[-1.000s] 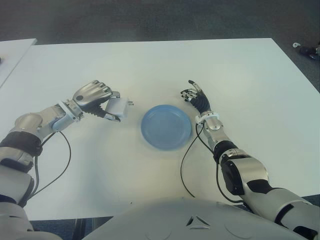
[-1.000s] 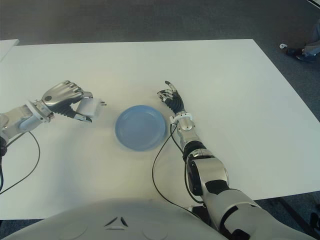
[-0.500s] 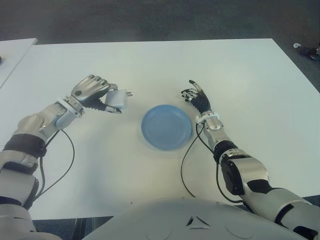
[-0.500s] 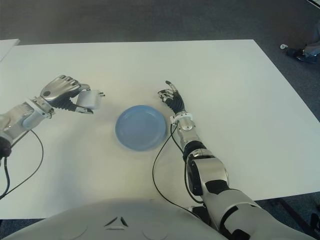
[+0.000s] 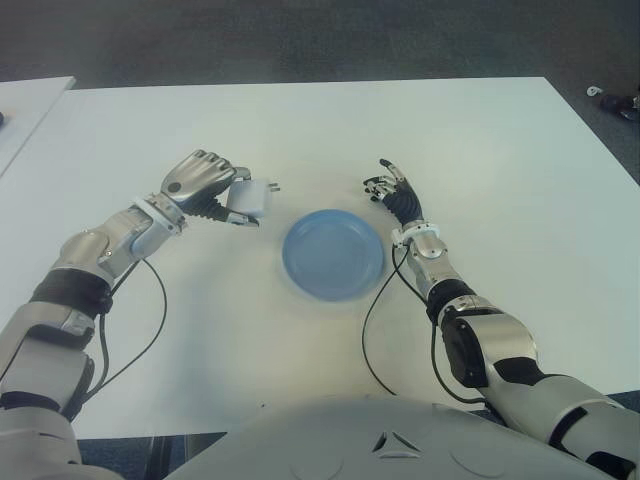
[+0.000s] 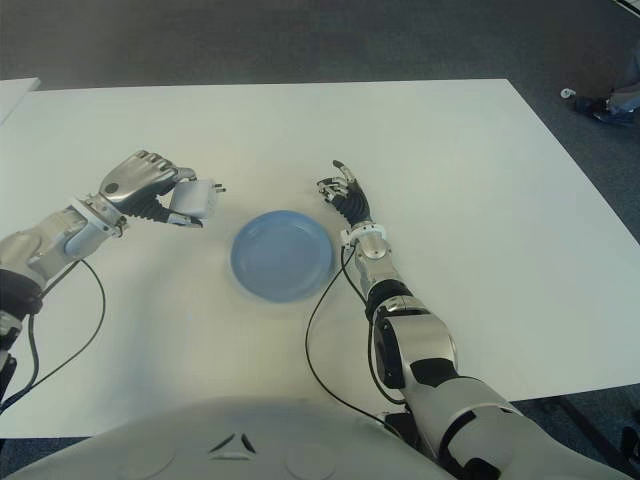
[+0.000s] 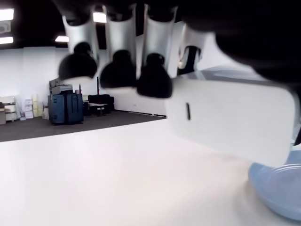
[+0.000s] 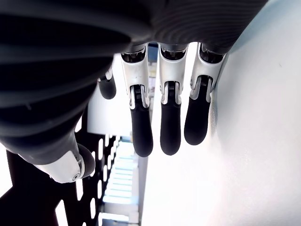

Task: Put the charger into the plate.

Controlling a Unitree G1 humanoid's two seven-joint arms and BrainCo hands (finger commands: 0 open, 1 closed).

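Note:
The white charger (image 5: 251, 198) hangs above the table in my left hand (image 5: 208, 187), its metal prongs pointing right toward the plate. Close up, the left wrist view shows my fingers curled over the charger (image 7: 235, 120) with the plate's rim (image 7: 277, 188) just beyond. The blue plate (image 5: 332, 253) lies on the white table (image 5: 300, 130), a short way right of and nearer than the charger. My right hand (image 5: 392, 193) shows just right of the plate's far edge with relaxed fingers (image 8: 169, 122), holding nothing.
A black cable (image 5: 372, 330) loops on the table from my right forearm. Another cable (image 5: 140, 330) hangs from my left arm. A second white table's corner (image 5: 25, 105) shows at the far left. Dark floor lies beyond the far edge.
My left hand has carried the charger to the right, closer to the plate. My right hand has stayed where it was.

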